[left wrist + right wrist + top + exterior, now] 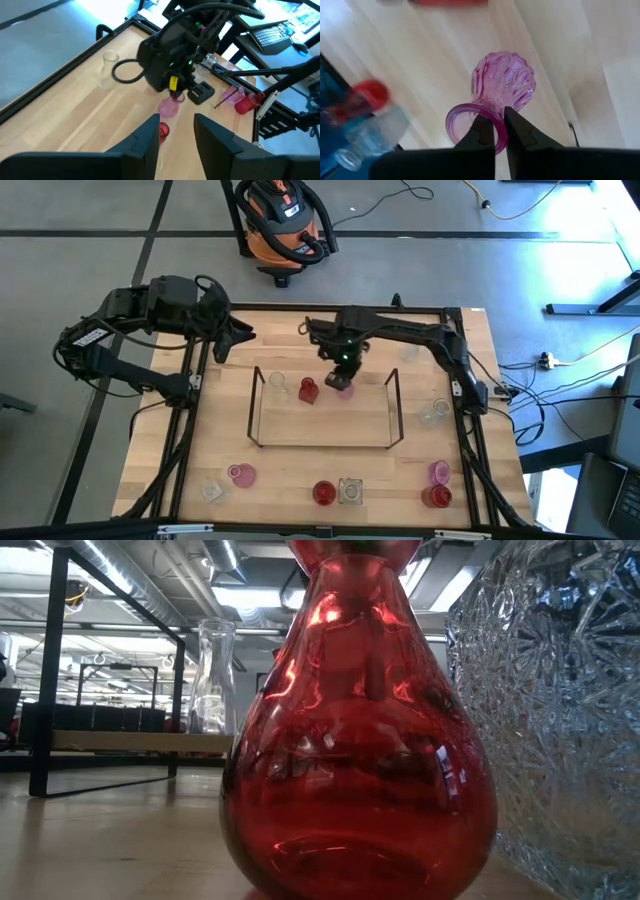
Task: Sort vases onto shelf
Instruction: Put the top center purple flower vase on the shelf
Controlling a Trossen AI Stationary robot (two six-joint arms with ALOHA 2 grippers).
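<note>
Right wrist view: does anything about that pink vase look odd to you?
Yes. The right gripper pinches the pink vase by only one side of its rim, so the grip is off-centre. In the high view it sits over the shelf, beside a red vase. Nothing looks spilled or broken.

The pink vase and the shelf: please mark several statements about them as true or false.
1. The right gripper is shut on the rim of the pink vase. True.
2. The left gripper holds a red vase. False: it is open and holds nothing.
3. A red vase stands inside the shelf. True.
4. The pink vase is plain and smooth. False: its body is ribbed.
</note>
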